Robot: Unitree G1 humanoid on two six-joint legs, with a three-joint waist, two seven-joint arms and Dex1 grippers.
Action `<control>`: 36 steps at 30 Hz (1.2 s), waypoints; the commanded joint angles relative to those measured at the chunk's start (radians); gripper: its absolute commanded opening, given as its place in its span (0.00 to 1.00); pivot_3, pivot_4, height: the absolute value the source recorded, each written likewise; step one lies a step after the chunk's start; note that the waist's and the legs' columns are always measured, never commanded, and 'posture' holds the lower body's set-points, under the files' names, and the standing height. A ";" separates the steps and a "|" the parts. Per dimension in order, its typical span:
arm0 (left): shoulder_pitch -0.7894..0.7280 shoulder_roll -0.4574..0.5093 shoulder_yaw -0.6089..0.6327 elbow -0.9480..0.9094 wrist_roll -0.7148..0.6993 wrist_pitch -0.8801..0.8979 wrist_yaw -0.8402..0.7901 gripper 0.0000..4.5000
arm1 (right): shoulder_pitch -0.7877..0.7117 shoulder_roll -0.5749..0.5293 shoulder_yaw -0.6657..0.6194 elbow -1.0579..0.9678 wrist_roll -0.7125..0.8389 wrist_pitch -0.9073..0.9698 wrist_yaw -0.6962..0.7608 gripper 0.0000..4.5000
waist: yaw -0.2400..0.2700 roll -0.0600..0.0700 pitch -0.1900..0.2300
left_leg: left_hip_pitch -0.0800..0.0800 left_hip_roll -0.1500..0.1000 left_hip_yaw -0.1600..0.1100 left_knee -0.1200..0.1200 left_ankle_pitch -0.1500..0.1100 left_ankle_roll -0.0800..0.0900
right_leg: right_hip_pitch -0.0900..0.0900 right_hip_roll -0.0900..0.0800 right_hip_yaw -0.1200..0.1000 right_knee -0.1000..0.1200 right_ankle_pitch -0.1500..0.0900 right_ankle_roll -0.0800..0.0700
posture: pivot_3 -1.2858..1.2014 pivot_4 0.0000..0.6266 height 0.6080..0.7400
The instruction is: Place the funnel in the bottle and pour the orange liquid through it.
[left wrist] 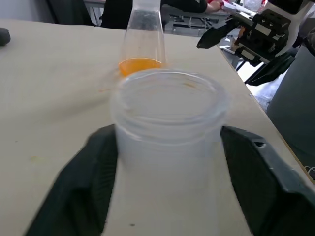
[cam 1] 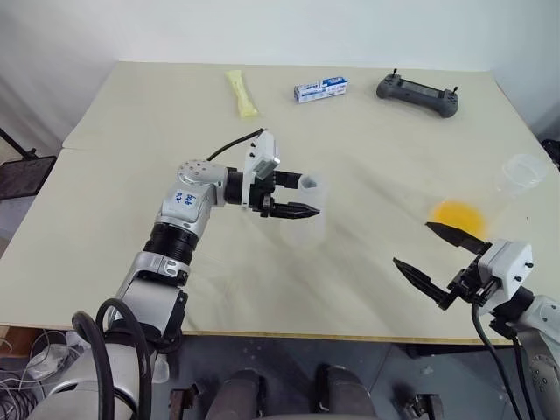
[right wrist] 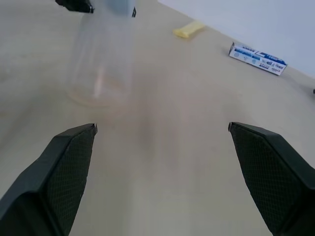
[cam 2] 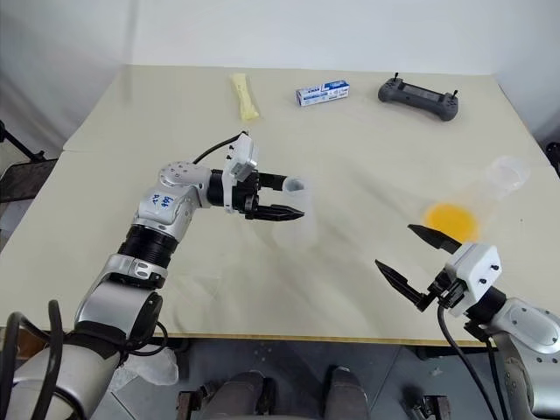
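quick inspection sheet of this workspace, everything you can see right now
surface: pale table, no spill seen
bottle: upright, near the right side of the table
orange liquid: shallow layer in the bottle's base
funnel: cannot tell; a clear round rim shows at the bottle's top
clutter: clear cup mid-table; yellow packet, blue-white box and dark controller along the far edge
left hand: at the clear cup, grip unclear
right hand: open, holding nothing, over the near edge, short of the bottle
cables: black cable at the left wrist, another black lead on the right arm
surroundings: white wall behind the table
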 commanded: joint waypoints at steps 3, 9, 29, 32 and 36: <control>0.014 -0.001 0.001 -0.051 -0.003 0.017 -0.010 0.99 | -0.005 0.001 -0.017 -0.031 0.004 -0.002 -0.014 1.00 | 0.000 0.000 0.000 | 0.000 0.000 0.000 0.000 0.000 0.000 | 0.000 0.000 0.000 0.000 0.000 0.000 | 0.52 0.24 1.00; 0.043 0.001 0.012 -0.097 -0.011 0.064 0.017 0.99 | -0.022 -0.006 -0.015 -0.022 0.002 0.001 -0.013 1.00 | 0.000 0.000 0.000 | 0.000 0.000 0.000 0.000 0.000 0.000 | 0.000 0.000 0.000 0.000 0.000 0.000 | 0.52 0.24 1.00; 0.026 0.034 0.069 -0.019 -0.008 0.059 0.106 0.99 | -0.049 -0.027 -0.026 -0.012 0.004 0.017 0.016 1.00 | 0.000 0.000 0.000 | 0.000 0.000 0.000 0.000 0.000 0.000 | 0.000 0.000 0.000 0.001 0.000 0.000 | 0.52 0.24 1.00; 0.025 0.062 0.090 -0.029 -0.013 0.070 0.103 0.99 | -0.051 -0.034 -0.029 -0.008 0.007 0.019 0.025 1.00 | -0.001 0.000 0.000 | 0.000 0.000 0.000 0.000 0.000 0.000 | 0.000 0.000 0.000 0.001 0.000 0.000 | 0.52 0.24 1.00; 0.034 0.140 0.111 -0.061 -0.028 0.121 0.067 0.99 | -0.059 -0.044 -0.034 0.004 0.013 0.021 0.038 1.00 | -0.003 0.000 0.000 | 0.001 0.000 0.000 0.000 0.000 0.000 | 0.000 0.000 0.000 0.001 0.000 0.000 | 0.52 0.24 1.00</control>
